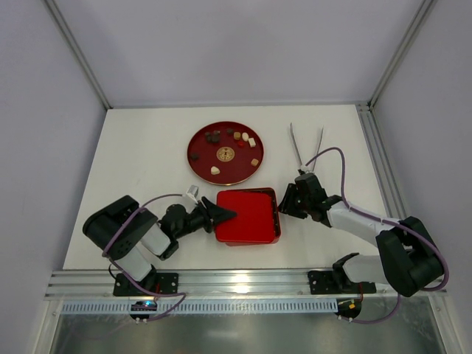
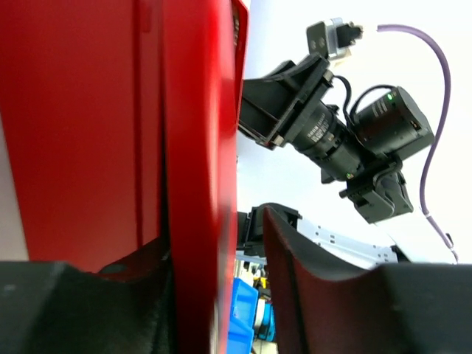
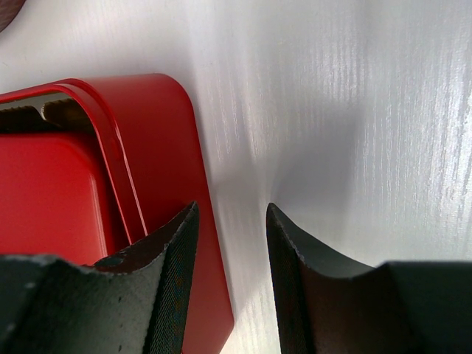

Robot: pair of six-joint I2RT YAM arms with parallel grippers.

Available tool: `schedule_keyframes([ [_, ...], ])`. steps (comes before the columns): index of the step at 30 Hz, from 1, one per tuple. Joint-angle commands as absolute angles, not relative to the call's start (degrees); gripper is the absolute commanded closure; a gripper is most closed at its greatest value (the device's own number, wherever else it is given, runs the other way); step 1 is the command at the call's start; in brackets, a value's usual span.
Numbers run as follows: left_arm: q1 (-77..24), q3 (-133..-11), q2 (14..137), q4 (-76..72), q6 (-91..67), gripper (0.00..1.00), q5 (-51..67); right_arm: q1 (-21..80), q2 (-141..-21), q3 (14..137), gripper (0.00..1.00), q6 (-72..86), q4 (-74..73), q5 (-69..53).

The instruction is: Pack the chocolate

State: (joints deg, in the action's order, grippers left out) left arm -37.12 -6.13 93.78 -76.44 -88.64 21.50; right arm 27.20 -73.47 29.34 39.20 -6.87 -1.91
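Nearest us, the two arms come in from the near edge of the white table (image 1: 140, 162) toward the red box (image 1: 251, 217), which lies flat between them. The left gripper (image 1: 225, 214) meets the box's left side; from its wrist we see it (image 2: 217, 228) spread, the box's red edge (image 2: 199, 147) standing between the jaws with a gap beside one finger; we cannot tell whether the other finger touches the red. The right gripper (image 1: 284, 200) sits at the box's right edge; its wrist view shows it (image 3: 230, 210) spread too, one finger over the box's rounded corner (image 3: 158, 140), the other over bare table, pinching nothing. Beyond the box, well apart from both grippers, lies a round red plate (image 1: 237, 171); the chocolate (image 1: 214, 136) is scattered on it, dark, light brown and cream pieces, mostly along its far half. To the plate's right, just beyond the right gripper, metal tongs (image 1: 296, 145) lie on the table, tips pointing away from us.
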Motion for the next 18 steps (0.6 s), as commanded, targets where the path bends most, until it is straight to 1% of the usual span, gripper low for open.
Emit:
schedule_keyframes([
  [1, -37.1, -5.6, 93.4, -86.8, -85.2, 0.58, 23.4, 27.8, -73.8, 29.1, 0.56, 39.3, -4.0, -0.8],
  [4, -36.3, -5.3, 93.3, -86.1, -84.8, 0.55, 23.7, 27.9, -73.7, 29.1, 0.56, 39.5, -4.0, -0.6],
  [6, -36.1, -5.2, 93.3, -85.1, -84.6, 0.54, 24.3, 27.9, -73.8, 29.0, 0.56, 39.3, -3.9, -0.5],
  [7, -36.0, -5.1, 93.3, -84.6, -84.5, 0.52, 24.4, 28.0, -73.8, 29.1, 0.56, 39.5, -3.9, -0.5],
  [11, -35.6, -4.7, 92.7, -83.1, -83.8, 0.48, 25.2, 28.0, -73.7, 28.9, 0.56, 39.3, -3.8, -0.5],
  [18, -34.2, -5.0, 88.2, -77.4, -82.7, 0.45, 27.2, 28.1, -74.2, 28.9, 0.56, 39.1, -3.4, -0.3],
])
